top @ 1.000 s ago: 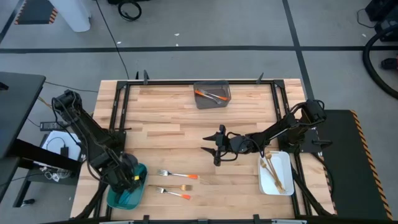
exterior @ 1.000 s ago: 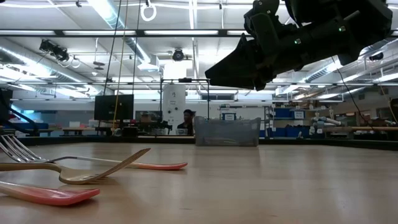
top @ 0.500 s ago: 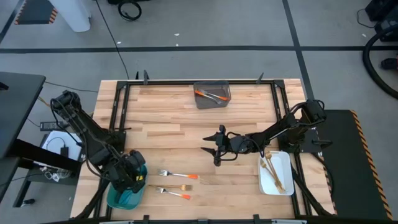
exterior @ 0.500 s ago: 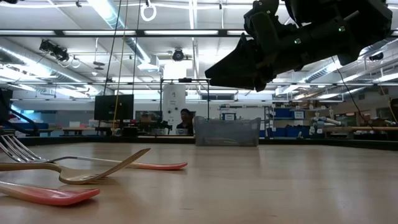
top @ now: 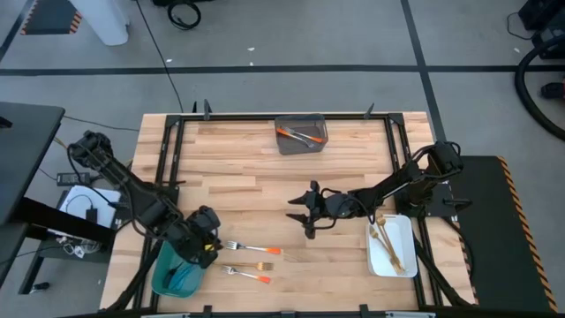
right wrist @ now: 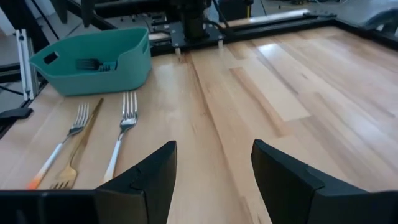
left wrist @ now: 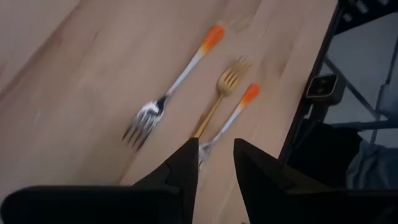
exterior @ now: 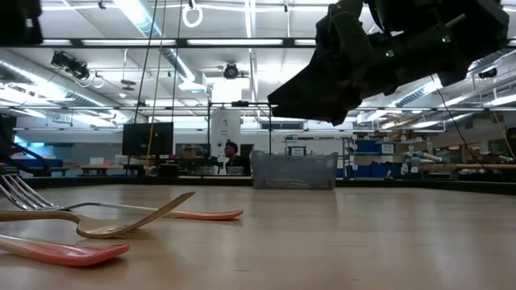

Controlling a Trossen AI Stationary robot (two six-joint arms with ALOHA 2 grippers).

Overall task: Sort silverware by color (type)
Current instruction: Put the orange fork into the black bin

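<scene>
Lower left in the high view, the left pincer (top: 209, 240) hangs empty, fingers slightly parted, beside the teal bin (top: 173, 278). Just right lie two orange forks (top: 252, 249) and a gold fork (left wrist: 219, 96). At centre, the right pincer (top: 306, 212) hovers released over bare tabletop (top: 247, 172).

Orange-handled silver forks (left wrist: 169, 93); gold fork (left wrist: 217, 94); teal bin (right wrist: 96, 60); pale wooden table (top: 229, 172)

A large robotics lab or workshop. Behind the wooden surface (exterior: 363, 242) run ceiling strip lights (exterior: 133, 12), a monitor (exterior: 147, 138) and benches with blue storage bins (exterior: 372, 147). A person (exterior: 230, 153) sits far off.
</scene>
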